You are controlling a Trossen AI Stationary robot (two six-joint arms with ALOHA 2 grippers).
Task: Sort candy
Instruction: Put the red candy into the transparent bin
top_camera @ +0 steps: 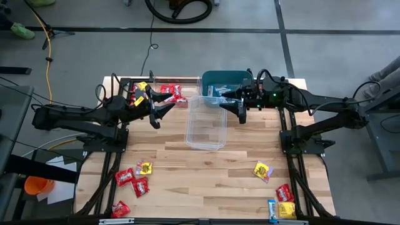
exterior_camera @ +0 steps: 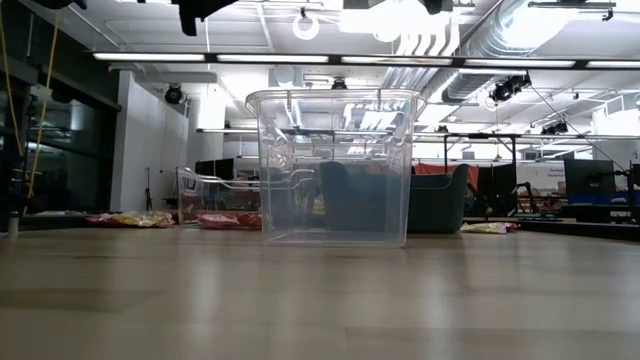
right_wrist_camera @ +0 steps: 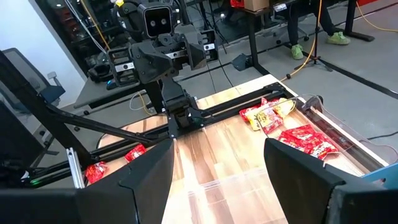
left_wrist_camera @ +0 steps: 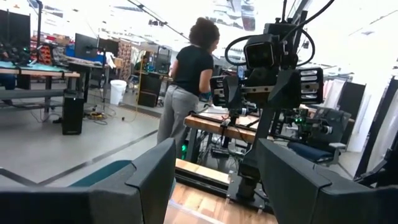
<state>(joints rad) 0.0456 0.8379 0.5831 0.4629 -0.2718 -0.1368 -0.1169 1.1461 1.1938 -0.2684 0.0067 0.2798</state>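
Both pairs of fingers are spread and pinch nothing. The left gripper (top_camera: 156,114) hangs above the table at the far left, its fingers pointing right toward the clear plastic tub (top_camera: 205,122) standing at the table's middle. The right gripper (top_camera: 239,108) mirrors it from the far right, just beside the tub's far right corner and in front of the teal bin (top_camera: 226,83), which touches the tub's far end. Each gripper faces the other across the tub; neither touches anything.

The candy (top_camera: 139,179) lies well apart from both. One loose group of red and yellow packets sits at the near left of the table, more red and yellow with one light blue at the near right corner (top_camera: 282,202), and a lone yellow packet (top_camera: 263,170) lies between tub and that corner. A further heap of red and yellow packets (top_camera: 169,92) rests in a low clear tray at the far left, just behind the left gripper — the nearest candy to any fingers.

So the coming reach probably turns on this: the loose packets lie nearward of both grippers and lower, flat on the wood, so each arm would swing toward the near edge and drop — left arm for the left group, right arm for the right.
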